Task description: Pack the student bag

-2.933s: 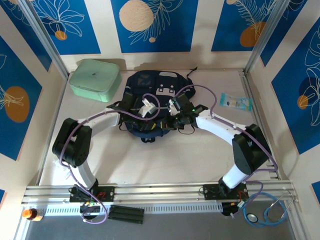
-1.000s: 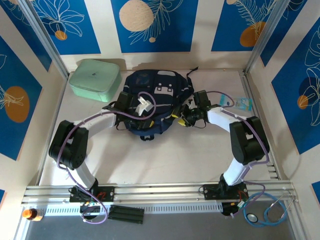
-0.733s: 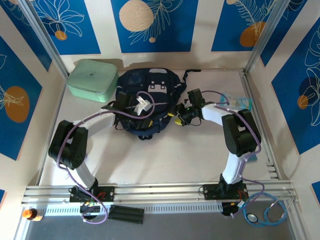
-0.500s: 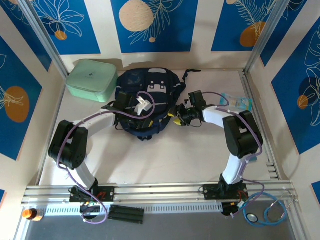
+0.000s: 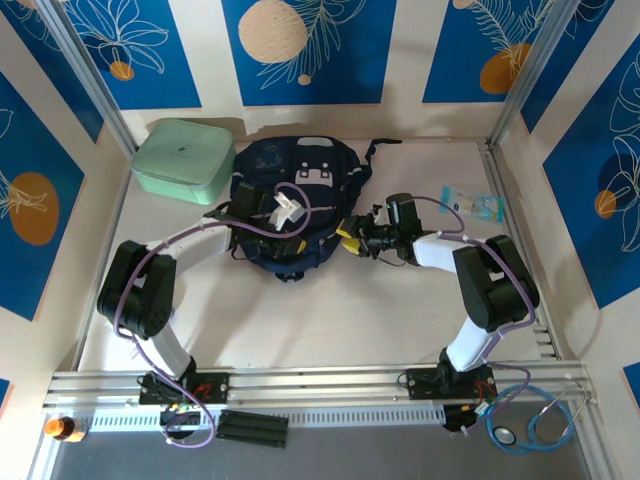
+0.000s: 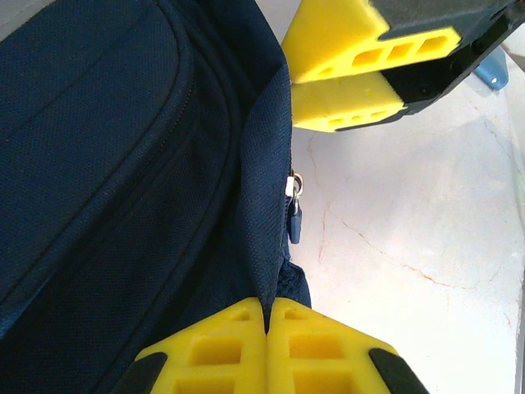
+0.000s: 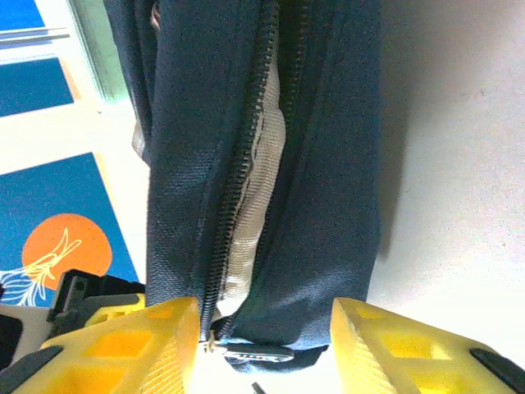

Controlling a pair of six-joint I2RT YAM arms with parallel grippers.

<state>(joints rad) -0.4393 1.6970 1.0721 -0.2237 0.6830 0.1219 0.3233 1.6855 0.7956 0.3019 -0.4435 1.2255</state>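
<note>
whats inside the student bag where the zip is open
Through the open zipper of the student bag, the right wrist view shows pale grey lining. No packed items are visible, and the navy fabric covers the deeper interior.

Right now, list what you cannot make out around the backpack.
Right wrist view: the backpack shows pale lining through its part-open zipper; fabric hides any contents.
Right wrist view: the right gripper flanks the backpack's end; whether its fingers press it is unclear.
Left wrist view: the left gripper is closed at a seam; any pinched fabric is hidden.
Top view: the packet has print too small to read.
</note>
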